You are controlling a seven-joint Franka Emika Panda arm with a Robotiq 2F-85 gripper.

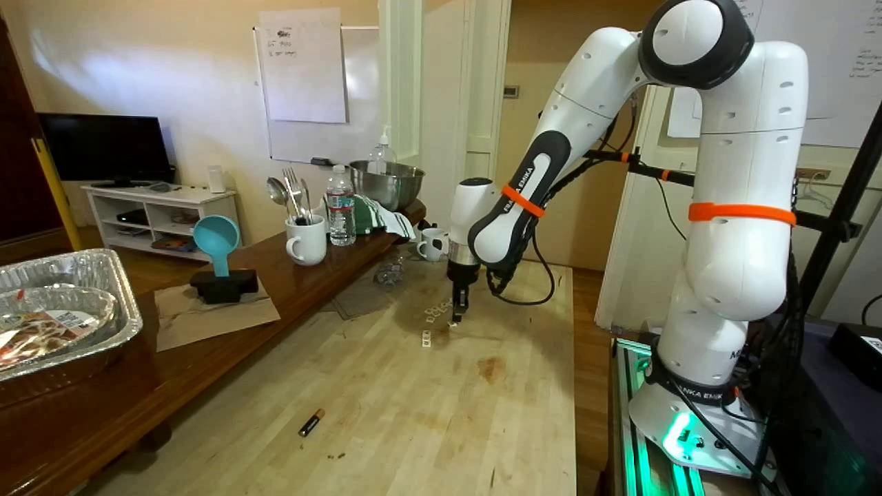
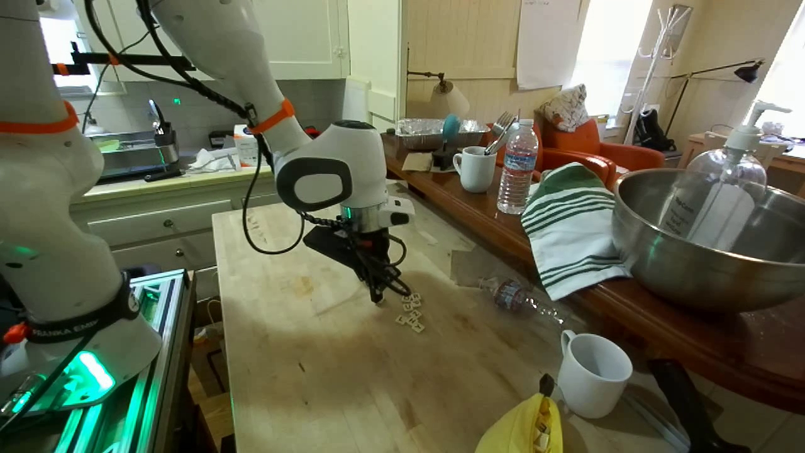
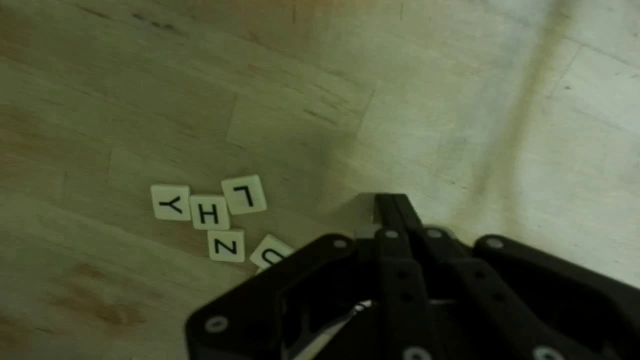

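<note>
My gripper [image 1: 457, 318] points down just above the wooden tabletop [image 1: 413, 413], and its tips also show in an exterior view [image 2: 377, 298]. In the wrist view its fingers [image 3: 392, 198] lie together. No object shows between them. A small pale bit [image 1: 453, 324] shows at the fingertips in an exterior view; I cannot tell what it is. Several cream letter tiles lie flat beside the gripper: a Y tile [image 3: 170, 202], an H tile [image 3: 210, 212], an L tile [image 3: 244, 194] and others. A tile with a curved letter [image 3: 270, 251] is partly hidden by a finger linkage.
A battery [image 1: 311, 422] lies on the table. A clear bottle [image 2: 512, 296], a white mug [image 2: 594, 376] and a yellow pouch [image 2: 525, 425] are along one side. The raised dark ledge [image 1: 275, 275] bears a cutlery mug [image 1: 306, 241], water bottle [image 1: 341, 207], metal bowl [image 2: 710, 270] and foil trays [image 1: 103, 275].
</note>
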